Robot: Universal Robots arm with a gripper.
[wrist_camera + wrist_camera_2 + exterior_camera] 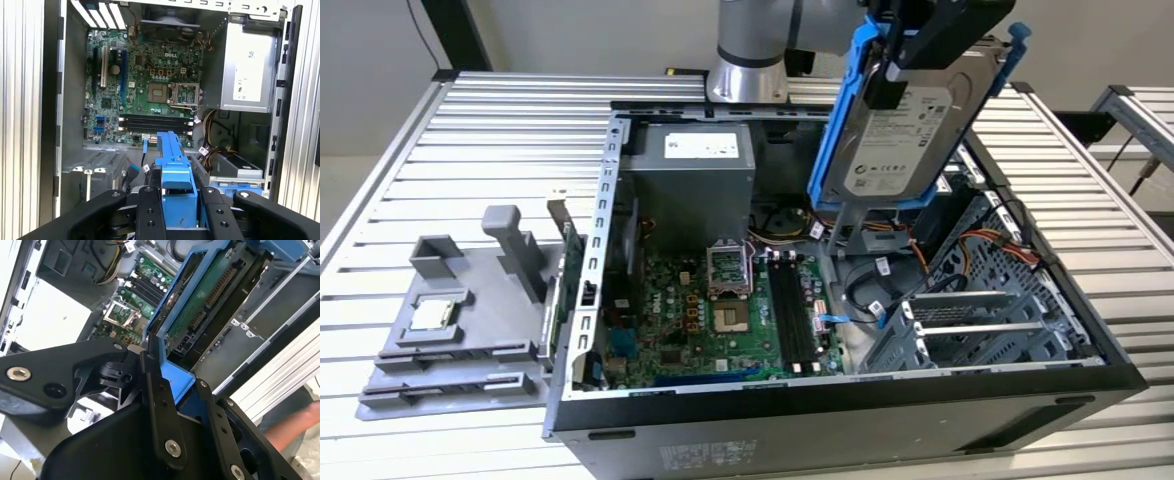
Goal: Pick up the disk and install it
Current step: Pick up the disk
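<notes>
Holding the disk (907, 140) in the air above the open computer case (854, 420), well clear of the motherboard (680, 300). The gripper (905, 75) is clamping the upper end of the disk's blue rail frame (837, 120). In the second wrist view the two black fingers (161, 405) are pinching that frame from either side, narrowed to its thickness, with nothing else between them. The label side is facing the exterior camera. The green circuit-board side (205, 295) is showing in the second wrist view.

The disk is hanging tilted, its lower edge pointing down into the case near the metal cage (974, 320) on the exterior view's right. It is not touching anything there, as far as I can tell.

Risks, as I am judging them:
- The grip is sitting on the plastic rail, not on the metal body. The frame may be flexing, so the disk could be slipping or twisting under its own weight.
- Orange and yellow wires (987, 245) and dark cables (867, 290) are lying loose just below. A descending corner could be snagging them or pinching them against the sheet metal.
- The tilt is working against a clean entry. Rails meeting a bay crooked would be jamming.
- The open processor socket (727, 265) is lying exposed on the board. A dropped disk landing there would be doing damage.
- Something like a person's hand (300, 425) is showing beyond the case in the second wrist view, close enough to be worth watching.
</notes>
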